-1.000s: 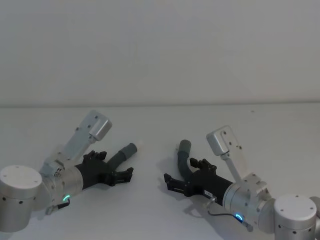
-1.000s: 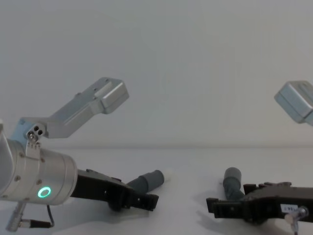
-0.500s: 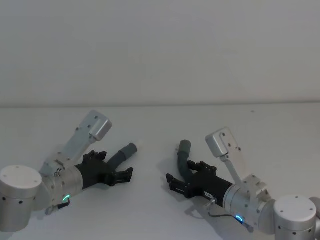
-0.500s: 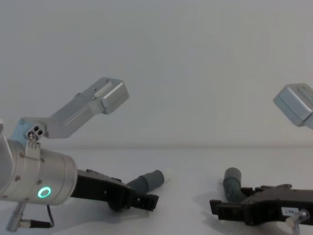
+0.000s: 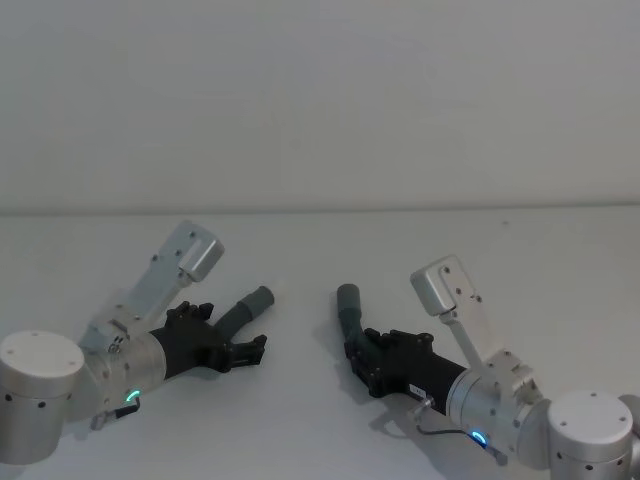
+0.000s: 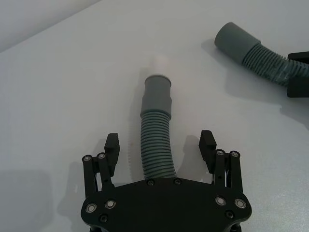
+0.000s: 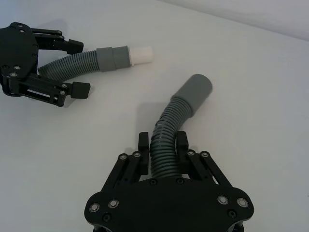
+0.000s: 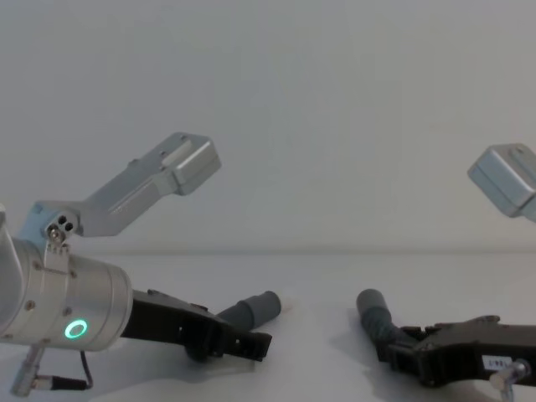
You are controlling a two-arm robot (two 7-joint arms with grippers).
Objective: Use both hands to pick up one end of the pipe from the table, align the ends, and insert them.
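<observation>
Two ribbed grey pipe pieces lie on the white table (image 5: 420, 250). The left piece (image 6: 157, 96) has a grey cuff and a white tip (image 6: 161, 65). It lies between the fingers of my left gripper (image 6: 159, 142), which is open and stands clear of it on both sides. My right gripper (image 7: 163, 142) is shut on the ribbed part of the right piece (image 7: 190, 94). That piece's hollow cuff (image 5: 350, 300) tilts up towards the left one. In the head view the left gripper (image 5: 232, 330) and right gripper (image 5: 362, 350) face each other, with the cuffs a short gap apart.
The table runs back to a pale grey wall (image 5: 320, 100). Bare white surface lies between and beyond the two cuffs. Each arm's silver wrist camera bracket (image 8: 180, 167) rises above its gripper.
My right gripper has shut on the right piece, and its cuff has swung left towards the other piece. The left arm and its piece have not moved.
</observation>
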